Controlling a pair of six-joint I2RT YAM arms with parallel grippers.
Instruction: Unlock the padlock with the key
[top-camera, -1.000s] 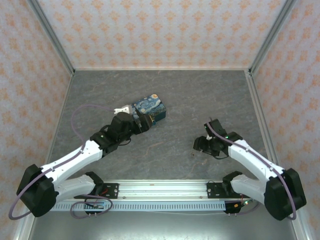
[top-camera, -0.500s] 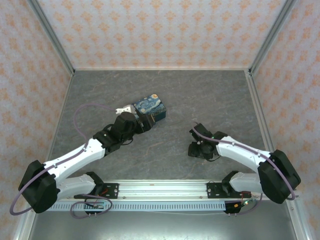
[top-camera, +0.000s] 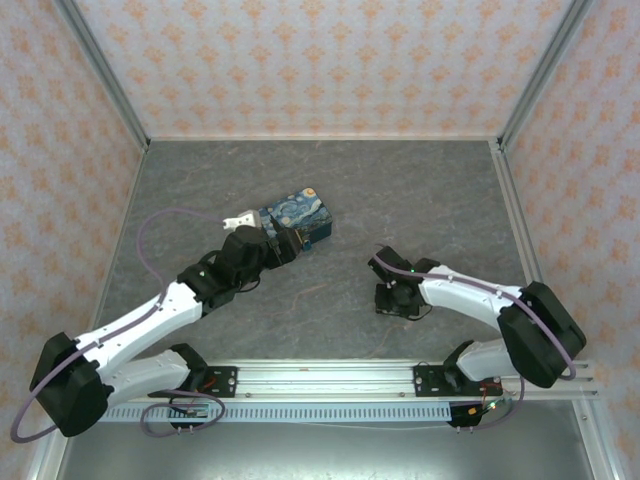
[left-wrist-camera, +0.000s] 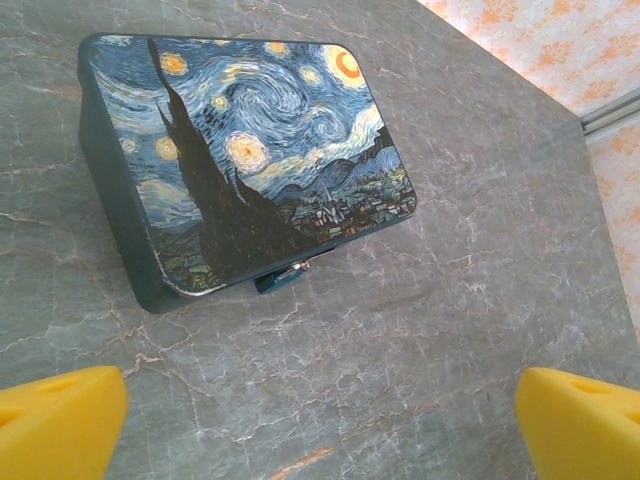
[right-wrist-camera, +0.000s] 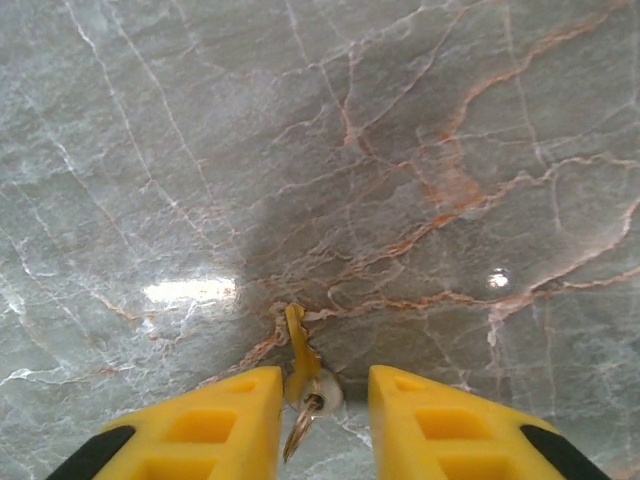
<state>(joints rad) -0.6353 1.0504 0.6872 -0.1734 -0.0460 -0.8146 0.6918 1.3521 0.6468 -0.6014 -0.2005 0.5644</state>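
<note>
Two yellow fingers of the right hand (right-wrist-camera: 325, 378) stand narrowly apart around the key (right-wrist-camera: 297, 348), which lies flat on the surface (right-wrist-camera: 420, 140) at near right; nothing is clamped yet. Better to close slowly and centred, so the thin blade does not slip. The left hand (left-wrist-camera: 320, 420) is wide apart near the box (left-wrist-camera: 250, 150). The padlock (left-wrist-camera: 283, 279) at its edge is mostly hidden; the key's head is hard to make out.
</note>
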